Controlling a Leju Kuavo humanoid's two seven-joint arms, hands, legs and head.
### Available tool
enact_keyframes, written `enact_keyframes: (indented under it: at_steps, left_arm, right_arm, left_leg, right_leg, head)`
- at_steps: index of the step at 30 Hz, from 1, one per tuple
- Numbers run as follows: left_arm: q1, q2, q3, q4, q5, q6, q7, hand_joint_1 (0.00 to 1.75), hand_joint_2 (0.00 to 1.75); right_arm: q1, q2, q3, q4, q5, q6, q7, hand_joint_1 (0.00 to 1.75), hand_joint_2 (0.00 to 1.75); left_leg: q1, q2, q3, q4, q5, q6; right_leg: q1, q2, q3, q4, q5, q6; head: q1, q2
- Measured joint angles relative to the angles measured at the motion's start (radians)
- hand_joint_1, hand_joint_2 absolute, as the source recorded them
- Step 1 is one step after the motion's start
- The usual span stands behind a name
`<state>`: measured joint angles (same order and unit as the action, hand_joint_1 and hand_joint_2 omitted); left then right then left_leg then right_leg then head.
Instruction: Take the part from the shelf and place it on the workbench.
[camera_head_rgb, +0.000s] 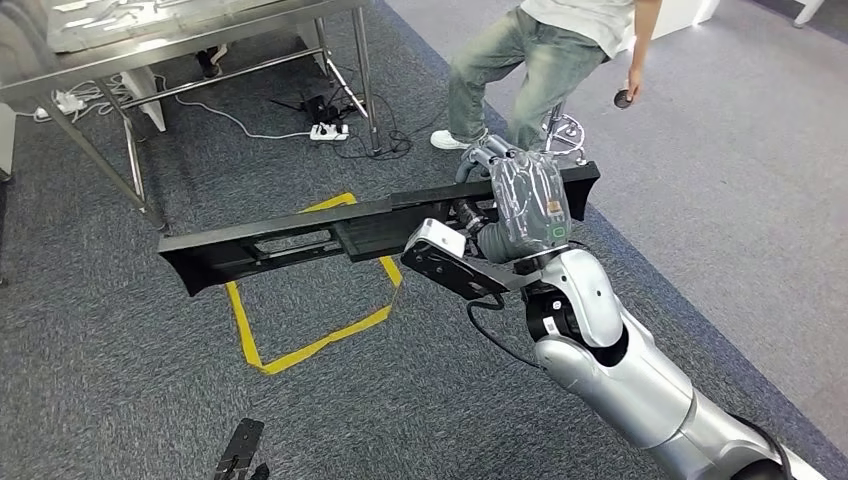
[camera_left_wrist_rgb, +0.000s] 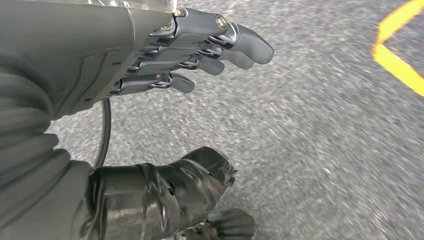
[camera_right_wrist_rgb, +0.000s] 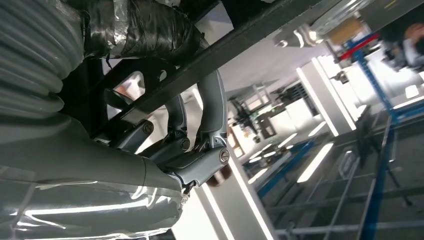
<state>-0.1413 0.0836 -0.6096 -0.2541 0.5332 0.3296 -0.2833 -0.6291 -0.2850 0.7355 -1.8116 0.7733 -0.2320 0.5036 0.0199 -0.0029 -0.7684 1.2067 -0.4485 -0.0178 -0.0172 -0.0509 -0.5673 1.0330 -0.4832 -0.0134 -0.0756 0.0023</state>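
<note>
At centre frame the right hand (camera_head_rgb: 528, 200) grips a long black part (camera_head_rgb: 300, 240) held above the grey carpet (camera_head_rgb: 120, 350), while the left hand (camera_left_wrist_rgb: 200, 50) hangs with straight, spread fingers, holding nothing.

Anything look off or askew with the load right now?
Yes: the right hand grips the long black part near one end, so most of its length hangs out unsupported over the carpet, and it sits slightly tilted. A person sits close beyond the gripped end. The left hand holds nothing.
</note>
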Motion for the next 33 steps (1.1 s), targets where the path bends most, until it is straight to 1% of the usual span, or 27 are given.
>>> enact_keyframes:
  at_steps: [2,3,4,6,7,9,10,11,12,13,14,15,16,17,18,19,21,22,24,25,26,27,28,29,30,31,33]
  left_arm:
    - [-0.001,0.001,0.0,0.0,0.0,0.0,0.0,0.0,1.75]
    - [-0.003,0.001,0.0,0.0,-0.001,0.0,0.0,0.0,1.75]
    - [-0.004,0.001,0.0,0.0,-0.001,0.0,0.0,0.0,1.75]
    - [-0.002,0.001,0.0,0.0,-0.002,-0.001,0.0,0.0,1.75]
    - [0.0,0.001,0.0,0.0,-0.002,-0.001,0.0,0.0,1.75]
    - [0.0,0.001,0.0,0.0,-0.002,-0.001,0.001,0.0,1.75]
    - [-0.001,0.001,0.0,0.0,-0.002,-0.002,0.001,0.0,1.75]
    - [-0.003,0.001,0.0,0.0,0.0,-0.002,0.001,0.0,1.75]
    - [-0.004,0.001,0.0,0.0,0.002,-0.002,0.0,0.0,1.75]
    - [-0.005,0.001,0.0,0.0,0.004,-0.002,0.0,0.0,1.75]
    - [-0.004,0.001,0.0,0.0,0.007,-0.002,-0.001,0.0,1.75]
    - [-0.004,0.001,0.0,0.0,0.008,-0.002,-0.001,0.0,1.75]
    - [-0.004,0.001,0.0,0.0,0.01,-0.002,-0.001,0.0,1.75]
    - [-0.005,0.0,0.0,0.0,0.01,-0.002,-0.002,0.0,1.75]
    - [-0.006,0.0,0.0,0.0,0.011,-0.002,-0.002,0.0,1.75]
    - [-0.007,-0.001,0.0,0.0,0.011,-0.002,-0.003,0.0,1.75]
    - [-0.005,0.0,0.0,0.0,0.012,-0.004,-0.004,0.0,1.75]
    - [-0.002,0.001,0.0,0.0,0.012,-0.005,-0.005,0.0,1.75]
    - [0.0,0.001,0.0,0.0,0.012,-0.007,-0.007,0.0,1.75]
    - [-0.002,0.001,0.0,0.0,0.012,-0.008,-0.007,0.0,1.75]
    - [-0.005,0.001,0.0,0.0,0.012,-0.008,-0.008,0.0,1.75]
    - [-0.008,0.001,0.0,0.0,0.012,-0.008,-0.008,0.0,1.75]
    - [-0.009,0.0,0.0,0.0,0.012,-0.01,-0.008,0.0,1.75]
    - [-0.008,0.0,0.0,0.0,0.013,-0.013,-0.008,0.0,1.75]
    - [-0.007,0.001,0.0,0.0,0.015,-0.016,-0.009,0.0,1.75]
    - [-0.006,0.001,0.0,0.0,0.016,-0.02,-0.009,0.0,1.75]
    - [-0.007,0.001,0.0,0.0,0.02,-0.025,-0.008,0.0,1.75]
  right_arm:
    - [-0.001,0.0,0.0,0.0,0.0,0.001,0.0,1.75,1.75]
    - [-0.002,0.0,0.0,0.0,0.0,0.002,-0.001,1.75,1.75]
    - [-0.002,0.0,0.0,0.0,0.0,0.005,-0.001,1.75,1.75]
    - [-0.004,0.0,0.0,0.0,0.002,0.011,-0.001,1.75,1.75]
    - [-0.005,0.0,0.0,-0.001,0.002,0.013,-0.001,1.75,1.75]
    - [-0.007,0.0,0.0,-0.002,0.003,0.015,-0.001,1.75,1.75]
    - [-0.007,0.0,0.0,-0.003,0.003,0.015,-0.001,1.75,1.75]
    - [-0.006,0.0,0.0,-0.004,0.003,0.016,-0.002,1.75,1.75]
    - [-0.004,-0.001,0.0,-0.005,0.003,0.016,-0.001,1.75,1.75]
    - [-0.001,-0.001,0.0,-0.005,0.003,0.017,-0.001,1.75,1.75]
    - [0.0,-0.001,0.0,-0.005,0.003,0.018,-0.001,1.75,1.75]
    - [0.001,-0.002,0.0,-0.005,0.003,0.018,-0.001,1.75,1.75]
    - [0.0,-0.003,0.0,-0.005,0.003,0.019,-0.001,1.75,1.75]
    - [0.0,-0.004,0.0,-0.005,0.003,0.019,-0.001,1.75,1.75]
    - [0.0,-0.004,0.0,-0.005,0.003,0.02,-0.001,1.75,1.75]
    - [-0.001,-0.004,0.0,-0.006,0.003,0.021,-0.001,1.75,1.75]
    - [-0.002,-0.005,0.0,-0.006,0.003,0.025,-0.002,1.75,1.75]
    - [-0.003,-0.005,0.0,-0.006,0.003,0.028,-0.001,1.75,1.75]
    - [-0.006,-0.005,0.0,-0.006,0.003,0.032,-0.001,1.75,1.75]
    - [-0.008,-0.005,0.0,-0.006,0.003,0.033,-0.001,1.75,1.75]
    - [-0.008,-0.005,0.0,-0.006,0.003,0.034,-0.002,1.75,1.75]
    - [-0.009,-0.005,0.0,-0.006,0.003,0.034,-0.002,1.75,1.75]
    - [-0.009,-0.005,0.0,-0.006,0.003,0.034,-0.001,1.75,1.75]
    - [-0.008,-0.005,0.0,-0.006,0.004,0.034,-0.001,1.75,1.75]
    - [-0.008,-0.005,0.0,-0.006,0.005,0.034,-0.001,1.75,1.75]
    - [-0.008,-0.005,0.0,-0.006,0.006,0.034,0.002,1.75,1.75]
    - [-0.009,-0.005,0.0,-0.005,0.008,0.035,0.016,1.75,1.75]
  left_leg:
    - [-0.009,0.035,0.068,-0.123,0.039,0.012]
    - [-0.015,0.047,0.089,-0.162,0.047,0.02]
    - [-0.02,0.052,0.096,-0.177,0.044,0.027]
    - [-0.021,0.031,0.098,-0.181,0.046,0.038]
    - [-0.018,0.021,0.102,-0.188,0.048,0.043]
    - [-0.012,0.003,0.112,-0.199,0.051,0.054]
    - [-0.012,-0.006,0.114,-0.201,0.05,0.058]
    - [-0.012,-0.016,0.114,-0.201,0.05,0.061]
    - [-0.012,-0.028,0.114,-0.201,0.049,0.062]
    - [-0.012,-0.041,0.114,-0.2,0.049,0.062]
    - [-0.012,-0.055,0.115,-0.198,0.048,0.062]
    - [-0.012,-0.07,0.115,-0.195,0.046,0.06]
    - [-0.01,-0.083,0.114,-0.19,0.044,0.057]
    - [-0.011,-0.096,0.111,-0.184,0.042,0.054]
    - [-0.01,-0.107,0.107,-0.18,0.041,0.049]
    - [-0.009,-0.117,0.102,-0.178,0.041,0.043]
    - [-0.006,-0.138,0.097,-0.182,0.046,0.03]
    - [-0.005,-0.135,0.095,-0.181,0.046,0.025]
    - [-0.007,-0.089,0.073,-0.138,0.021,0.016]
    - [-0.007,-0.055,0.048,-0.086,-0.004,0.013]
    - [-0.007,-0.03,0.016,-0.023,-0.032,0.009]
    - [-0.005,-0.019,-0.014,0.035,-0.053,0.007]
    - [-0.003,-0.013,-0.033,0.071,-0.06,0.005]
    - [-0.003,-0.01,-0.034,0.072,-0.05,0.004]
    - [-0.002,-0.004,-0.014,0.036,-0.027,0.004]
    - [-0.002,0.005,0.022,-0.028,0.003,0.005]
    - [-0.006,0.021,0.088,-0.141,0.035,0.011]
  right_leg:
    - [0.004,-0.022,0.007,0.0,-0.008,0.007]
    - [0.006,-0.032,0.01,-0.001,-0.012,0.011]
    - [0.008,-0.04,0.013,-0.002,-0.014,0.016]
    - [0.011,-0.056,0.018,-0.008,-0.02,0.026]
    - [0.01,-0.052,0.02,-0.004,-0.028,0.031]
    - [0.006,-0.011,-0.002,0.053,-0.065,0.037]
    - [0.003,0.017,-0.03,0.111,-0.092,0.039]
    - [0.002,0.034,-0.067,0.18,-0.118,0.04]
    - [0.002,0.042,-0.102,0.239,-0.134,0.042]
    - [0.002,0.045,-0.126,0.269,-0.131,0.044]
    - [0.001,0.047,-0.131,0.261,-0.109,0.044]
    - [-0.001,0.051,-0.118,0.217,-0.072,0.044]
    - [-0.003,0.067,-0.095,0.15,-0.031,0.042]
    - [-0.006,0.088,-0.07,0.086,-0.003,0.04]
    - [-0.007,0.105,-0.052,0.041,0.014,0.037]
    - [-0.006,0.118,-0.042,0.018,0.018,0.033]
    - [-0.004,0.105,-0.036,0.012,0.017,0.023]
    - [-0.004,0.094,-0.032,0.006,0.02,0.016]
    - [-0.006,0.07,-0.022,-0.006,0.025,0.002]
    - [-0.004,0.058,-0.018,-0.009,0.025,-0.003]
    - [-0.001,0.046,-0.017,-0.009,0.024,-0.006]
    - [0.001,0.033,-0.016,-0.008,0.022,-0.008]
    - [0.003,0.02,-0.016,-0.007,0.019,-0.009]
    - [0.004,0.008,-0.015,-0.005,0.016,-0.009]
    - [0.004,-0.003,-0.013,-0.004,0.013,-0.007]
    - [0.004,-0.011,-0.009,-0.003,0.009,-0.004]
    - [0.007,-0.026,-0.004,-0.001,0.0,0.006]
  head:
    - [0.001,0.0]
    - [0.001,0.0]
    - [0.002,0.0]
    - [0.003,0.0]
    - [0.005,0.0]
    - [0.01,0.0]
    - [0.013,0.0]
    - [0.015,0.0]
    - [0.015,0.0]
    - [0.016,0.0]
    - [0.016,0.0]
    - [0.016,0.0]
    - [0.016,0.0]
    - [0.016,0.0]
    - [0.016,0.0]
    - [0.016,0.0]
    - [0.015,0.0]
    - [0.015,0.0]
    - [0.009,0.0]
    - [0.006,0.0]
    - [0.003,0.0]
    - [0.003,0.0]
    - [0.003,0.0]
    - [0.003,0.0]
    - [0.003,0.0]
    - [0.003,0.0]
    - [0.004,0.0]
